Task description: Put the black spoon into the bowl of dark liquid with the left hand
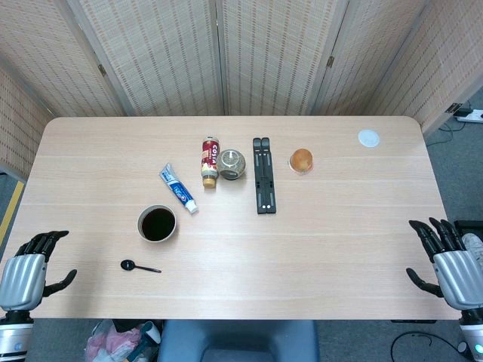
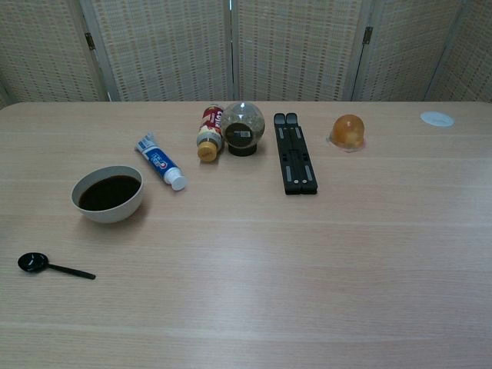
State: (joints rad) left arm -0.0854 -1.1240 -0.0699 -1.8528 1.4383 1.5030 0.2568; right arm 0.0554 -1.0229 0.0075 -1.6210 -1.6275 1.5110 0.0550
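While my left hand [image 1: 26,273] hangs at the near-left edge of the table [image 1: 339,226], fingers apart and holding nothing, the black spoon [image 1: 139,266] lies flat to its right, apart from my fingers. Its long axis runs roughly left to right, scoop toward my hand and handle pointing away; my right hand [image 1: 450,265], equally slack and empty, is well apart at the near-right edge. Just beyond the spoon stands the bowl of dark liquid [image 1: 157,224]. Counted: one spoon, one bowl, then farther back one toothpaste tube [image 1: 179,188], one bottle [image 1: 210,161], one glass globe [image 1: 232,164], one black folding stand [image 1: 263,185], one orange jelly cup [image 1: 301,160], one white lid [image 1: 368,137].
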